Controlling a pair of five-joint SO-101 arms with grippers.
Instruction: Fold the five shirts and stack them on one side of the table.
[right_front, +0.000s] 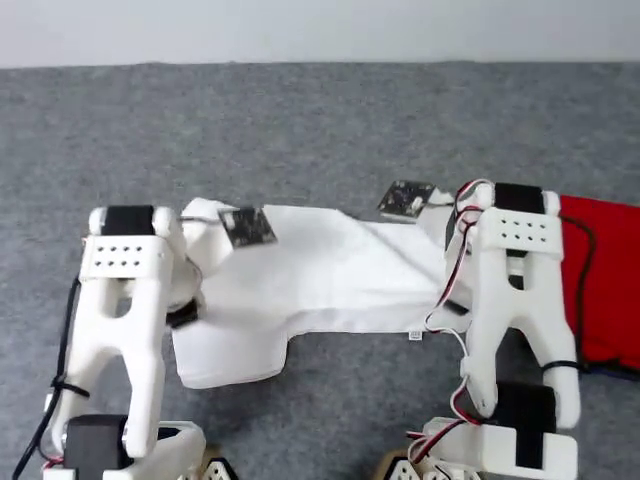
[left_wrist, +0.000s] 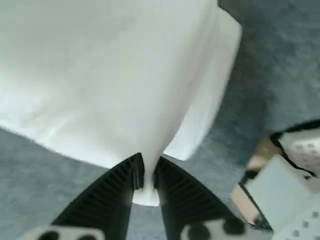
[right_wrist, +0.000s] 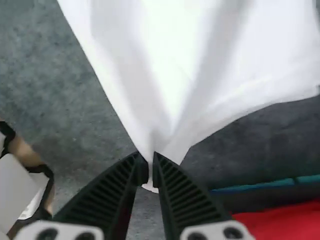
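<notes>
High view: your left gripper and right gripper each clamp the white shirt, with a red shirt beside it.

Both arms — left arm, right arm — have white plastic shells and black servo blocks. Red, white and black wires follow the right arm; a black cable follows the left. Left gripper and right gripper — black ribbed fingers.

You have a plain white shirt on a mottled grey surface. Just beside the white shirt lies a solid red shirt. Your left hand and right hand have black ribbed fingers, and the arms are white.
</notes>
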